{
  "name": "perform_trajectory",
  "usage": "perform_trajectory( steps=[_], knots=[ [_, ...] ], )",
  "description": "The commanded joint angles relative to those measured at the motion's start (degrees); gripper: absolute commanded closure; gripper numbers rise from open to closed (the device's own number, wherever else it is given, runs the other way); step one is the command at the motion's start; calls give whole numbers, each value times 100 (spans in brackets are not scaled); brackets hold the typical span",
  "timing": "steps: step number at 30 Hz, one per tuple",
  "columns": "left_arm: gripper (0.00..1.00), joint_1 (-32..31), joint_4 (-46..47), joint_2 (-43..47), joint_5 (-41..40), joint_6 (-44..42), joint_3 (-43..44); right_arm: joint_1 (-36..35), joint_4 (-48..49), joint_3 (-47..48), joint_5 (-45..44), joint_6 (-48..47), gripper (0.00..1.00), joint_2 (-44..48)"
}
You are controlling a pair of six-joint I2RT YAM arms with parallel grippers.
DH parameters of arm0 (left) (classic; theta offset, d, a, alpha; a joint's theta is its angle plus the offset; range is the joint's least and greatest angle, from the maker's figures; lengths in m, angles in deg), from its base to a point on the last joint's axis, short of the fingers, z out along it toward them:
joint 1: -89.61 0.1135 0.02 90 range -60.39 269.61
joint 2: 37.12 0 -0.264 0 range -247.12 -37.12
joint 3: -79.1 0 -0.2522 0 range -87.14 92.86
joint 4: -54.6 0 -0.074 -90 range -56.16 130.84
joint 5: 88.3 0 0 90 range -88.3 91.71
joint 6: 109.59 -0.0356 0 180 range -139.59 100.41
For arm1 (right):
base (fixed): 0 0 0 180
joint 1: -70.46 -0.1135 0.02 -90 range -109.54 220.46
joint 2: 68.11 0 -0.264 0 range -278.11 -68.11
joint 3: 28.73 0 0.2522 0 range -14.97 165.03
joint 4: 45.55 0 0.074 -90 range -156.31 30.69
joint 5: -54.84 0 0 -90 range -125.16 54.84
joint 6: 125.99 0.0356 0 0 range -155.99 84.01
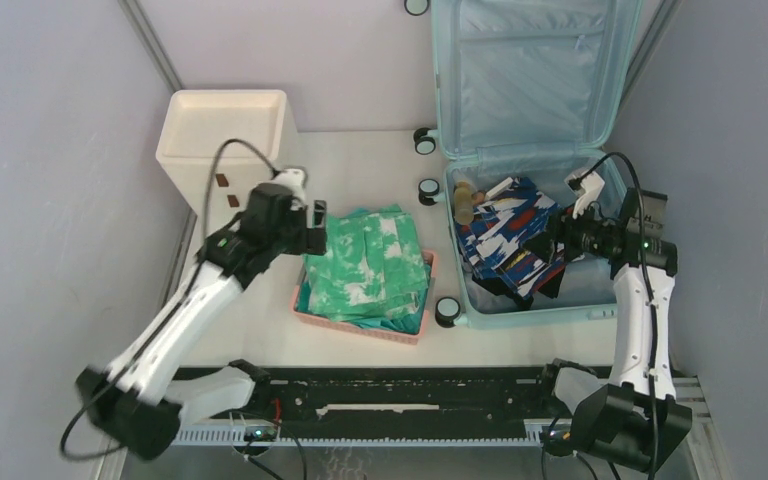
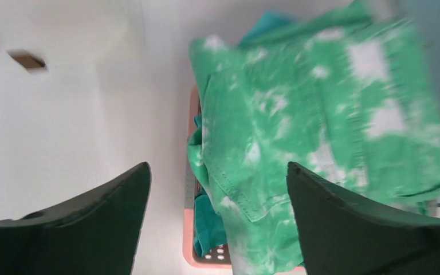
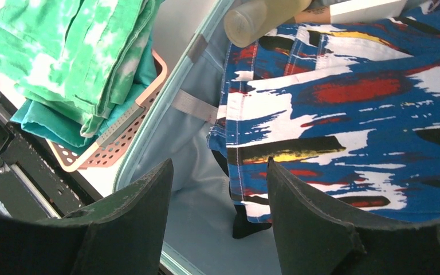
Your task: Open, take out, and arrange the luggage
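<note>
The pale aqua luggage (image 1: 530, 80) lies open at the right, its lid leaning on the back wall. In it lie a blue, white and red patterned garment (image 1: 515, 240), a frosted bottle (image 1: 463, 200) and a black sock (image 3: 249, 226). My right gripper (image 1: 557, 238) is open and empty, hovering over the luggage's lining (image 3: 206, 229) at the patterned garment's (image 3: 366, 97) near edge. My left gripper (image 1: 315, 222) is open and empty above the left rim of the pink basket (image 1: 360, 328), which holds a folded green tie-dye garment (image 1: 370, 260).
A cream-white drawer cabinet (image 1: 222, 130) stands at the back left, close to my left arm. The black rail (image 1: 400, 400) runs along the near edge. Caster wheels (image 1: 428, 190) stick out between the basket and the luggage. Grey walls close in on both sides.
</note>
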Motion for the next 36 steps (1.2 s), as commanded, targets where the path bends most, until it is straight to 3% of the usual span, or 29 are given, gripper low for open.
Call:
perform_trajectory(
  steps=[1,4,8,10,13,15,19,23,27,31,36],
  knots=[
    [2,30,1457,1530,-32,84,-714,-255,221,-30,-42,-195,32,30],
    [0,31,2379,2291,334,525,-1437,-349,266,-75,21,-257,32,107],
    [5,31,3538,2656,1592,1209,-2221,-381,313,-125,116,-293,31,179],
    [20,31,3923,2470,2119,1685,-2457,-402,316,-133,119,-298,31,175],
    [47,3,3978,1981,2251,2032,-2554,-430,316,-130,90,-294,31,131],
    [59,-93,3790,1641,1863,2105,-2590,-442,316,-135,84,-291,31,113],
    [71,-297,3391,846,770,2173,-2655,-482,316,-130,31,-291,31,67],
    [74,-321,3379,-191,328,2344,-2785,-559,349,-139,-131,-298,31,9],
    [72,-327,3845,-674,516,2400,-2990,-600,364,-130,-238,-305,31,-20],
    [65,-401,3885,67,331,2182,-3001,-685,376,-135,-335,-364,31,-8],
    [48,-417,3937,1801,153,1716,-3114,-725,394,-135,-267,-551,31,188]
  ],
)
